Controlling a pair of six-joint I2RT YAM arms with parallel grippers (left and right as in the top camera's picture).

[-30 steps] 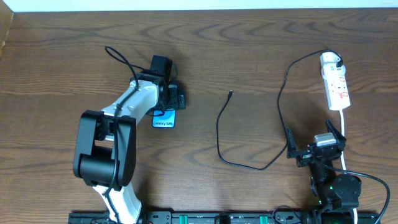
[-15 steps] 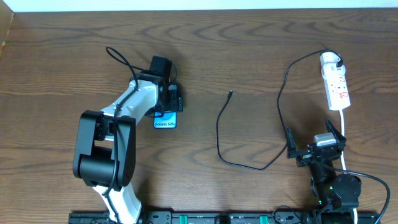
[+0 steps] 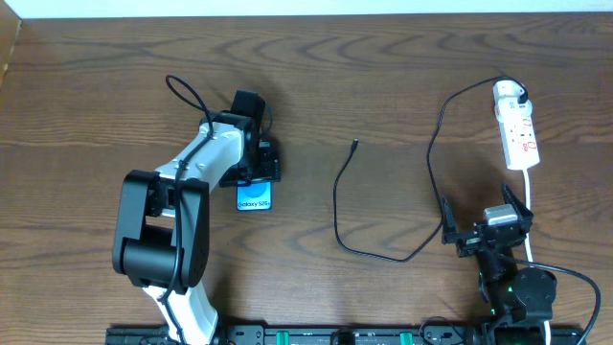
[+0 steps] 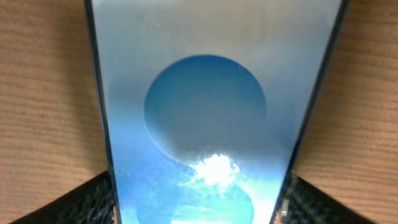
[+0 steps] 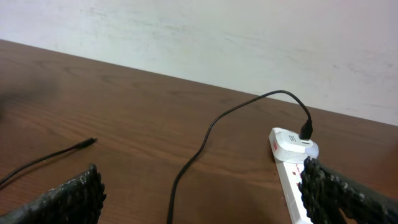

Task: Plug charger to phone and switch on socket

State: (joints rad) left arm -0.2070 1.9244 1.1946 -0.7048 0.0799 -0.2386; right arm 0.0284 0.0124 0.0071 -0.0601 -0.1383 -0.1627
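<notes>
The phone point(image 3: 254, 197) lies flat at the left of the wooden table, its blue screen lit, and fills the left wrist view as the phone point(image 4: 205, 106). My left gripper point(image 3: 257, 165) straddles its upper part, with both fingers point(image 4: 74, 202) pressed against its long edges. The charger point(image 3: 335, 206) curls across the middle of the table; its black tip point(image 3: 355, 144) lies loose, far from the phone. Its white plug point(image 5: 293, 142) sits in the far end of the socket point(image 3: 517, 134). My right gripper point(image 3: 484, 213) stands open below the socket with nothing in it.
The socket's white cord point(image 3: 530, 206) runs down past my right gripper toward the table's near edge. The table's far edge meets a white wall point(image 5: 249, 43). A black rail point(image 3: 316, 335) lines the near edge.
My left jaws have narrowed onto the phone's sides. The phone now lies straighter, with more of its lower end showing below the gripper. The right arm has not moved.
</notes>
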